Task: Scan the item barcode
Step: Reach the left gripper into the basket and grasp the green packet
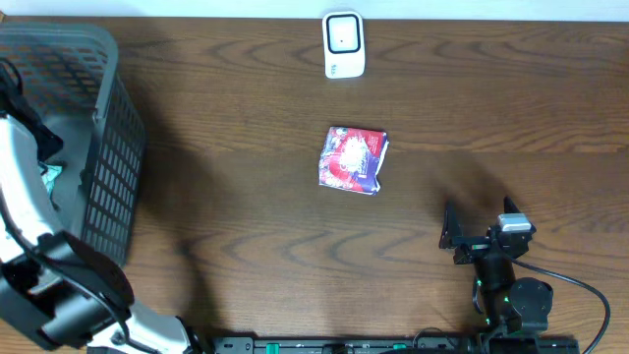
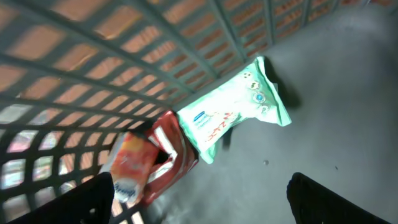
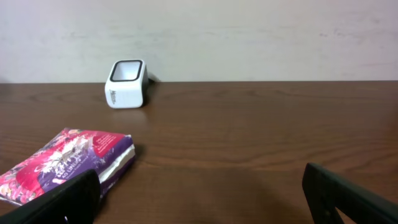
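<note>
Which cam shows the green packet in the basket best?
Left wrist: the green packet lies in full view on the basket floor, near the mesh wall. Overhead catches only a teal sliver of it past the left arm. Right wrist faces the table and misses it entirely.

Seen from above, the wooden table is evenly and fairly brightly lit. Soft, diffuse shadows darken it at left beside the basket and at lower right. The white scanner at the top is clearly visible. The left wrist view is dimmer and soft: the mesh at upper left is blurred, and the green pouch is clearer, with a dark shadow beside it. The right wrist view is clear and evenly lit, and the packet shadows the table faintly.
</note>
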### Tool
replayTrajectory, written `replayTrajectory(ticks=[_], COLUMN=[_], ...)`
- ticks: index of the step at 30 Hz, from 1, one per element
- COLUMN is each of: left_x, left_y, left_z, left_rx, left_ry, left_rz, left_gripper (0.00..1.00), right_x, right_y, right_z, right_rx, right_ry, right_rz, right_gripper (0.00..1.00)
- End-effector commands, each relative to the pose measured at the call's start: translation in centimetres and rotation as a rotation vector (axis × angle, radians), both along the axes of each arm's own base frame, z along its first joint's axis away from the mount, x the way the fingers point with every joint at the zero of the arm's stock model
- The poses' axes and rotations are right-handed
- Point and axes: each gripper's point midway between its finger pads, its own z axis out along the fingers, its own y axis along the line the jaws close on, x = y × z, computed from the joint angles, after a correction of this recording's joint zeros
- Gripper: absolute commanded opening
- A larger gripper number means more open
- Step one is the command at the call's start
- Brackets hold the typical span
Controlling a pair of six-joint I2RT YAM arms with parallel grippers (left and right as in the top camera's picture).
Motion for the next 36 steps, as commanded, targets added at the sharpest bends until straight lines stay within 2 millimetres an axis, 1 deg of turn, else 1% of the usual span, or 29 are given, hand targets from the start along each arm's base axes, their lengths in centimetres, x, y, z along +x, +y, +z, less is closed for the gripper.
replayTrajectory(ticks=[1, 4, 8, 10, 11, 13, 17, 21, 27, 28, 29, 30, 32, 33, 34, 36], left_x=[0.8, 1.4, 1.2, 1.3, 1.6, 1.8, 2.2, 1.8, 1.9, 1.7, 1.5, 1.3, 0.8, 0.6, 0.5, 0.2], left_y=[0.7, 1.4, 2.5, 2.5, 2.3, 2.0, 2.2, 2.8, 1.5, 1.4, 1.2, 1.0, 0.7, 0.5, 0.4, 0.2], left_z=[-3.3, -6.0, -9.2, -10.9, -11.8, -13.0, -14.4, -14.7, -15.7, -15.9, -16.1, -16.2, -16.2, -16.2, -16.1, -15.4], left_rx=[-0.029, -0.052, -0.086, -0.134, -0.172, -0.225, -0.275, -0.277, -0.37, -0.375, -0.382, -0.388, -0.405, -0.411, -0.417, -0.42], left_ry=[0.101, 0.169, 0.214, 0.241, 0.246, 0.23, 0.179, 0.176, 0.119, 0.125, 0.131, 0.137, 0.154, 0.16, 0.166, 0.164], left_rz=[-0.071, -0.12, -0.108, -0.167, -0.209, -0.24, -0.238, -0.221, -0.236, -0.235, -0.234, -0.233, -0.231, -0.23, -0.228, -0.217], left_gripper=[0.88, 0.88, 0.88, 0.88, 0.89, 0.93, 0.94, 0.93, 0.9, 0.81, 0.67, 0.51, 0.28, 0.15, 0.08, 0.07], right_x=[0.0, 0.0, 0.0, 0.0, 0.0, 0.0, 0.0, 0.0, 0.0, 0.0, 0.0, 0.0, 0.0, 0.0, 0.0, 0.0], right_y=[-0.2, -0.2, -0.2, -0.2, -0.2, -0.2, -0.2, -0.2, -0.2, -0.2, -0.2, -0.2, -0.2, -0.2, -0.2, -0.2], right_z=[0.0, 0.0, 0.0, 0.0, 0.0, 0.0, 0.0, 0.0, 0.0, 0.0, 0.0, 0.0, 0.0, 0.0, 0.0, 0.0], right_rx=[0.01, 0.01, 0.01, 0.01, 0.01, 0.01, 0.01, 0.01, 0.01, 0.01, 0.01, 0.01, 0.01, 0.01, 0.01, 0.01], right_ry=[0.001, 0.001, 0.001, 0.001, 0.001, 0.001, 0.001, 0.001, 0.001, 0.001, 0.001, 0.001, 0.001, 0.001, 0.001, 0.001], right_rz=[-0.01, -0.01, -0.01, -0.01, -0.01, -0.01, -0.01, -0.01, -0.01, -0.01, -0.01, -0.01, -0.01, -0.01, -0.01, -0.01], right_gripper=[0.99, 0.99, 0.99, 0.99, 0.99, 0.99, 0.99, 0.99, 0.99, 0.99, 0.99, 0.99, 0.99, 0.99, 0.99, 0.99])
